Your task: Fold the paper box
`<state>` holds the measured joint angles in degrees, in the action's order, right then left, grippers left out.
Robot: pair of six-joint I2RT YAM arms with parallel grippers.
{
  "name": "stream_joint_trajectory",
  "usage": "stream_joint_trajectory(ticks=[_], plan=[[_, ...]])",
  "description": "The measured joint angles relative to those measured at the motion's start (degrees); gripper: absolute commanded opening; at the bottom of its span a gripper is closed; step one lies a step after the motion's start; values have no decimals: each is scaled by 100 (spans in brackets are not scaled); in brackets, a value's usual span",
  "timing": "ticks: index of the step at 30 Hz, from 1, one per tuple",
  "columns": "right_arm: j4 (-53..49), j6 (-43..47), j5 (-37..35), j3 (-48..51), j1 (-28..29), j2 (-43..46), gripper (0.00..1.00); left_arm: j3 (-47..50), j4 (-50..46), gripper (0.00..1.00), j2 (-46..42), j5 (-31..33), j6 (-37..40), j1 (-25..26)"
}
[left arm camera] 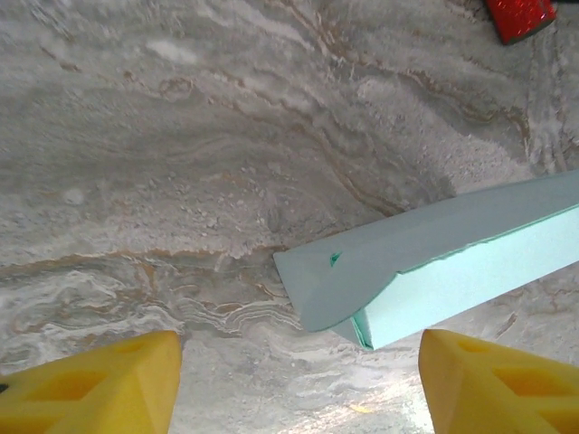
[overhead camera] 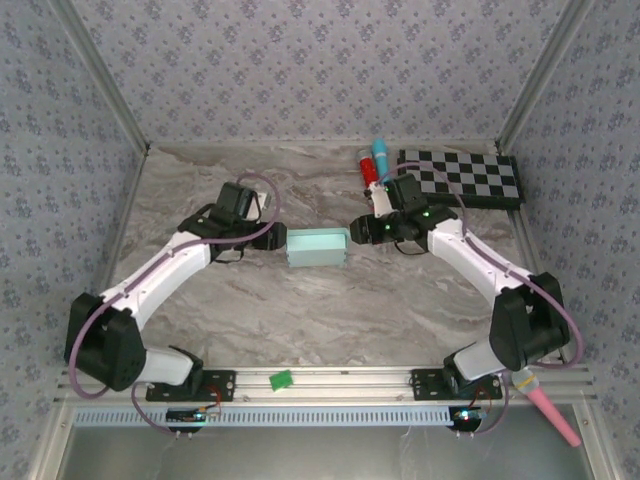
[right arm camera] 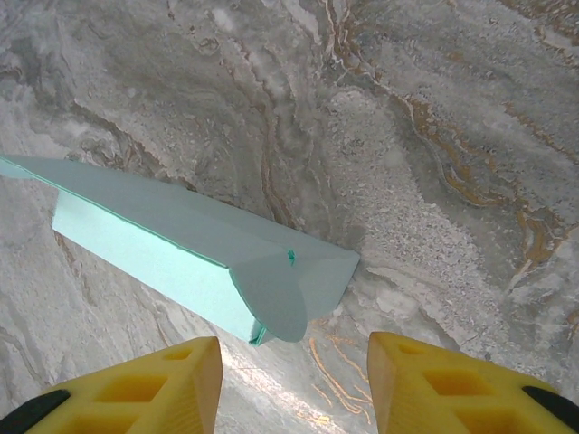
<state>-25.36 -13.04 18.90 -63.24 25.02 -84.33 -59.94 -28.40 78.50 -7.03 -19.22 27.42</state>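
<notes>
Left end effector (left arm camera: 294,384) and right end effector (right arm camera: 298,384) are part open, flanking the pale mint-blue card paper box (overhead camera: 317,247) (judged light, crushable); its ends are best pinched gently.

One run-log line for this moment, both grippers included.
paper box: box-shaped, lying on table between grippers | left gripper: part open, facing its left end | right gripper: part open, facing its right end

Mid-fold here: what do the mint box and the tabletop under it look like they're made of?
Paper box: thin matte card, most likely paper. Its cut edges show as fine lines, the rounded end flap bends softly, and nothing on it shines. Table: a grey-brown veined marble pattern with a fairly dull finish. Whether it is real stone, laminate or a printed sheet cannot be told from here.
</notes>
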Motion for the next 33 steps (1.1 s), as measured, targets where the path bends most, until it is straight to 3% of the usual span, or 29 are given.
stream_joint_trajectory(ticks=[18, 33], plan=[[24, -44, 2, -138, 256, -345, 46, 0, 168, 56, 243, -494, -33, 0], [24, -122, 2, -197, 291, -428, 37, 0, 302, 44, 343, -752, -33, 0]])
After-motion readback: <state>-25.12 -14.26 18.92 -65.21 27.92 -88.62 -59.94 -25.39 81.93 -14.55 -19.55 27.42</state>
